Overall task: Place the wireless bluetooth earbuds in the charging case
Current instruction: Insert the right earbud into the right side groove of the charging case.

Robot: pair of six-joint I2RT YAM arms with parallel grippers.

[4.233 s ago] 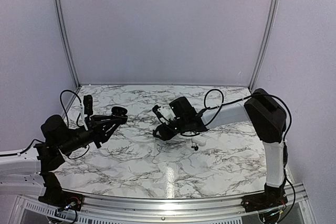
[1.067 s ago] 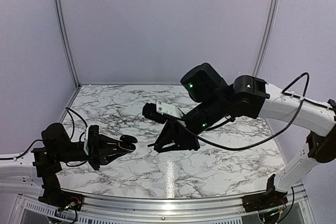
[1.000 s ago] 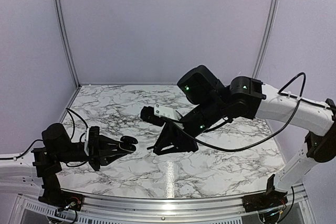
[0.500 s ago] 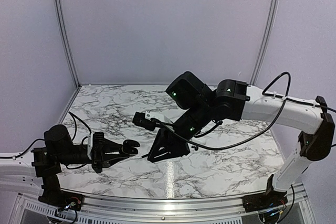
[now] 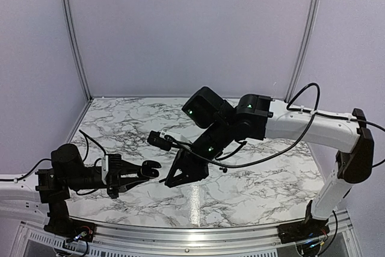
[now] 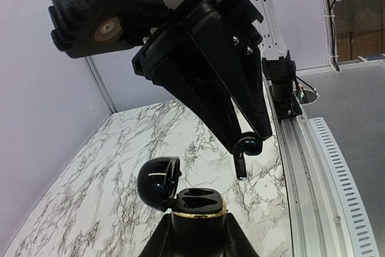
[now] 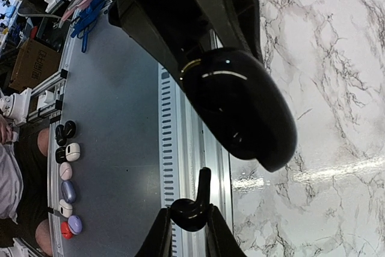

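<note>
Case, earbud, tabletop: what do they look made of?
Case: glossy black plastic by the look, sharp highlights on the lid; gold-coloured rim, metal or plating unclear. Earbud: shiny black, likely plastic. Tabletop: white marble pattern with grey veins, glossy enough to mirror a light; stone or laminate unclear.

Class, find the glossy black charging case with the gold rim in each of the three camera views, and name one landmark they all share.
Top external: the glossy black charging case is small, lower left of centre.
Left wrist: bottom centre, lid open to its left.
Right wrist: centre, large and close.
Shared landmark: the white veined marble tabletop.
</note>
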